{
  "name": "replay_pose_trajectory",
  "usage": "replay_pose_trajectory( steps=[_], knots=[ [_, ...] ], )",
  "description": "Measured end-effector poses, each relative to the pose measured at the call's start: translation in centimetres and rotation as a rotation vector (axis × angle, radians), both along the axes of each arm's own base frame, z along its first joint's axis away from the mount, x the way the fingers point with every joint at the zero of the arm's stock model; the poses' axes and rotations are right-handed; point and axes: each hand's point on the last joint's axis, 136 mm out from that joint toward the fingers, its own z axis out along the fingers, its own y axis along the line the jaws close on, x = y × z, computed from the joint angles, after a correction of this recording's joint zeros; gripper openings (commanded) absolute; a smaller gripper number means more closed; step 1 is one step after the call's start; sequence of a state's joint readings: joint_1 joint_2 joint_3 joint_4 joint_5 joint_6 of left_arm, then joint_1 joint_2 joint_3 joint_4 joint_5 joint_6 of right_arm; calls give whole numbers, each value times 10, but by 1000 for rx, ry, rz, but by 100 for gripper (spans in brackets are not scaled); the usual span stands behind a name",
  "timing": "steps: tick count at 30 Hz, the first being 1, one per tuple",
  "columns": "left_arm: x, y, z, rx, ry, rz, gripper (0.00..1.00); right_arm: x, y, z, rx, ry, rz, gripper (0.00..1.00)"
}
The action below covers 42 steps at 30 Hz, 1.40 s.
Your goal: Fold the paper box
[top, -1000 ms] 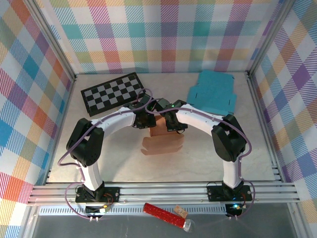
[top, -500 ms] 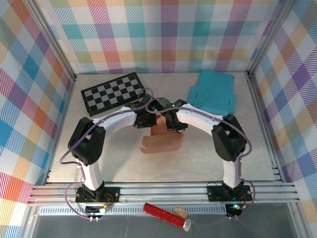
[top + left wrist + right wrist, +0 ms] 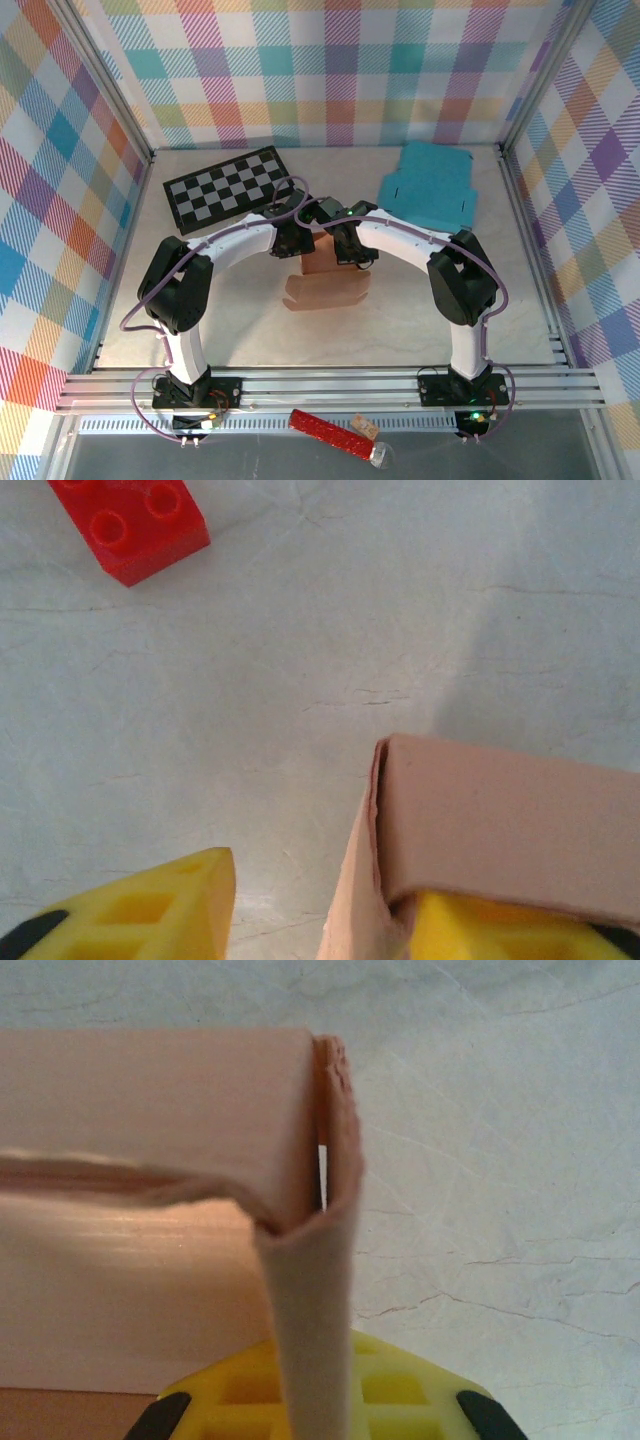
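**Obscured items**
- In the top external view the wrists cover the far part of the paper box (image 3: 325, 285). The contact points of the left gripper (image 3: 300, 238) and right gripper (image 3: 346, 246) are hidden there.
- In the left wrist view the box (image 3: 500, 820) is cut off at the right and bottom edges. A red brick (image 3: 130, 520) is cut off at the top edge.
- In the right wrist view a box wall (image 3: 310, 1340) covers the middle of the yellow fingers (image 3: 410, 1385).

**Location**
- The box stands at the middle of the table (image 3: 500, 300), partly raised, with one flap lying flat toward the near edge.

**Finger state**
- Left fingers (image 3: 150, 905): spread apart. One is clear of the box; the other lies against a box panel.
- Right fingers: closed, pinching the box wall.

**Count**
- Arms: two.
- Brown paper box: one.
- Checkerboard (image 3: 228, 187): one, near the far left corner.
- Flat teal cardboard (image 3: 430, 187): one, near the far right corner.
- Red brick: one.
- Red tube (image 3: 330, 432): one, beyond the near edge.
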State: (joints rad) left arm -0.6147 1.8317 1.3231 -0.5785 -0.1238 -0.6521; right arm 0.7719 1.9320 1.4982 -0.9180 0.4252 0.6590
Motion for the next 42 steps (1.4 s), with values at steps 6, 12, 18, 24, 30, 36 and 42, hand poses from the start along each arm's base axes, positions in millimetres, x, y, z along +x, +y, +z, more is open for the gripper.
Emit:
replay_pose_trajectory(
  steps=[6,12,18,24,30,36,42],
  knots=[
    [-3,-5,13,-45,11,7,52,-1,7,5,26,19,-10,0],
    [-8,-4,46,-123,-19,23,58,1,15,9,76,41,-25,0],
    [-8,-1,65,-159,-25,30,57,1,13,0,111,96,-82,0],
    [-9,20,84,-166,-48,70,56,0,8,-6,194,165,-199,0],
    [-17,73,114,-211,-133,179,45,-14,-6,-28,286,297,-426,0],
    [-29,99,97,-277,-91,236,30,-38,-26,-42,346,399,-733,0],
    [-46,70,51,-411,44,196,30,-52,-11,-36,473,450,-961,0]
  ],
)
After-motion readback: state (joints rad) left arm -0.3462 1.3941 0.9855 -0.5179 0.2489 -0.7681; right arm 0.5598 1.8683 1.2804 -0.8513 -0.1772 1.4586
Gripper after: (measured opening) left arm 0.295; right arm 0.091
